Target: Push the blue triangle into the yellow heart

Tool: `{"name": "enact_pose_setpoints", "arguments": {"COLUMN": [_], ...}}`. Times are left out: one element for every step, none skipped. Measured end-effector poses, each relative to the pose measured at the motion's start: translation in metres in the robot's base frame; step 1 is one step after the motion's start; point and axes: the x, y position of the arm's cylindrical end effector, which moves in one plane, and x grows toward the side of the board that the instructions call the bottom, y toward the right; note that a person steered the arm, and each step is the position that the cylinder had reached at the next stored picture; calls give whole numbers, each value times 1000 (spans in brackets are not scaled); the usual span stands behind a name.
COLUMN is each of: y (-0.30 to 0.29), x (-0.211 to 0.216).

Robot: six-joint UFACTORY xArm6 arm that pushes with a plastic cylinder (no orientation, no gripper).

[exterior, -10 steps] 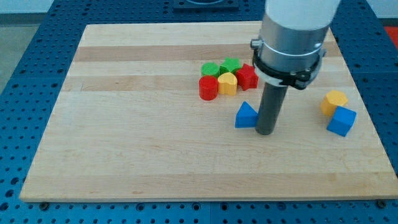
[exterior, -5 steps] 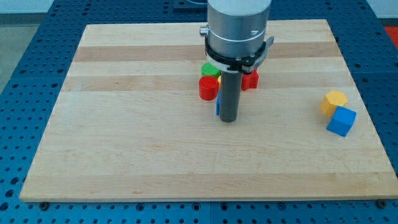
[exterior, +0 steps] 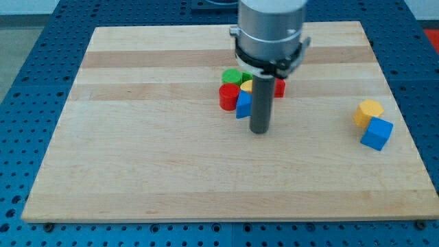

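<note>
- My tip: lower end of a smooth dark rod; there is no hand, so nothing is held. It rests on the counter, pale banded wood.
- Blue triangle: at 11 o'clock of my tip, just beside the rod, touching the red cylinder and yellow heart.
- Cluster: green block, red block partly hidden.
- At 3 o'clock, well apart: yellow block touching blue cube.

blue triangle upright, touching yellow heart, w/ heart mostly hidden behind rod
</note>
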Motion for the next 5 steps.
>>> {"name": "enact_pose_setpoints", "arguments": {"y": [46,116,180,222,246], "x": [24,28,34,54,46]}}
